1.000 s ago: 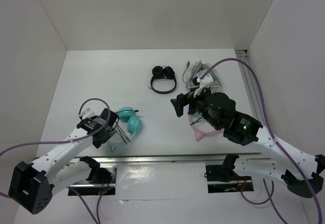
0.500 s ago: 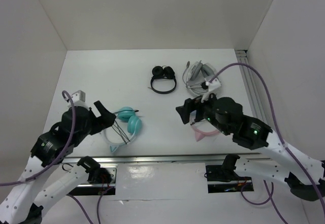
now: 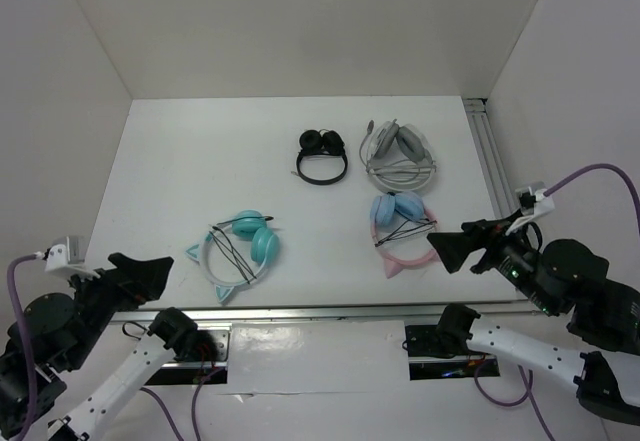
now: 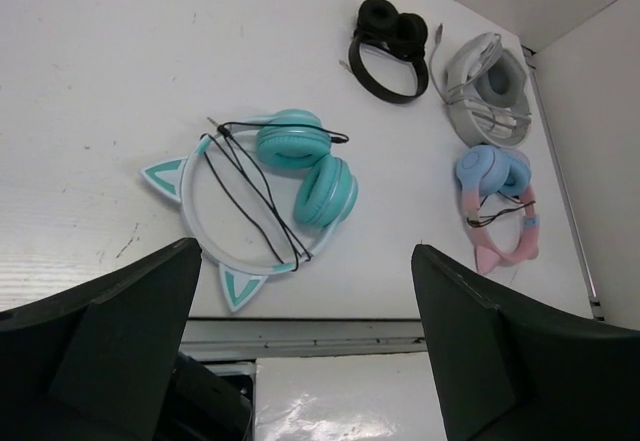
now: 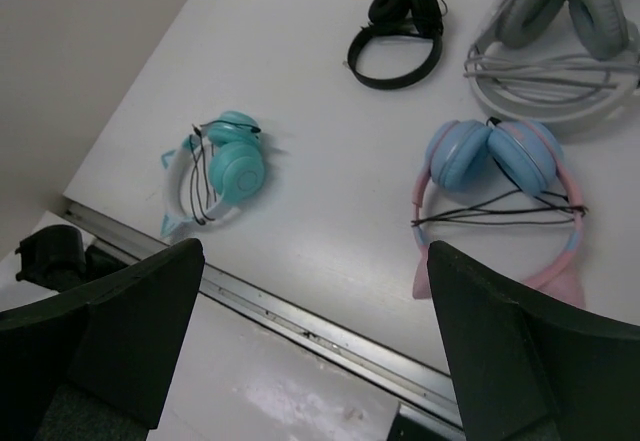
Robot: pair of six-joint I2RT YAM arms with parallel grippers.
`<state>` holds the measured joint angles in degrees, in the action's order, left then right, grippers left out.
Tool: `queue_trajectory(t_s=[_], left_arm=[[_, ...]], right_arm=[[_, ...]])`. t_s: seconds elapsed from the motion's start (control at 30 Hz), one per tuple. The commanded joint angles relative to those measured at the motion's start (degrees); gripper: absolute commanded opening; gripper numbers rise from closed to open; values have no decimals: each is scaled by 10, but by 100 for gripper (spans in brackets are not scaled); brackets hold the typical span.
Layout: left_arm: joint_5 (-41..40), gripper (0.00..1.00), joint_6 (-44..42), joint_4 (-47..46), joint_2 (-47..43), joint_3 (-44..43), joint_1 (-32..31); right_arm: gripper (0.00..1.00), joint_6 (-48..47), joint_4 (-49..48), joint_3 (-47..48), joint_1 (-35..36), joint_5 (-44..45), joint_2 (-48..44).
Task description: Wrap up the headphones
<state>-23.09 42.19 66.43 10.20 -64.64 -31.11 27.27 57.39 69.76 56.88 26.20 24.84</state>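
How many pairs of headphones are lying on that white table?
4: teal cat-ear headphones near left; small black headphones far centre; grey-white headphones far right; pink-and-blue cat-ear headphones near right. None seem hidden.

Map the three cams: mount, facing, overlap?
Top: above and behind the arms, looking down at the table; left gripper and right gripper at the bottom corners, open.
Left wrist: over the near edge, facing forward-down at the teal headphones; own fingers at bottom.
Right wrist: likewise from the right, pink headphones nearest; own fingers at bottom.
Shared: all show teal, pink, black headphones and grey headphones.
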Motion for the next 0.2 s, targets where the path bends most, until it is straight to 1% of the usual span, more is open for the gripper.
queue_trajectory(t_s=[0.0,0.17], left_arm=[[-14,99,-2,15,-11,-10,-1],[-20,99,-2,15,-11,-10,-1]], right_arm=[[100,22,74,11,-10,15,-12],[100,16,74,21,-16,20,-18]])
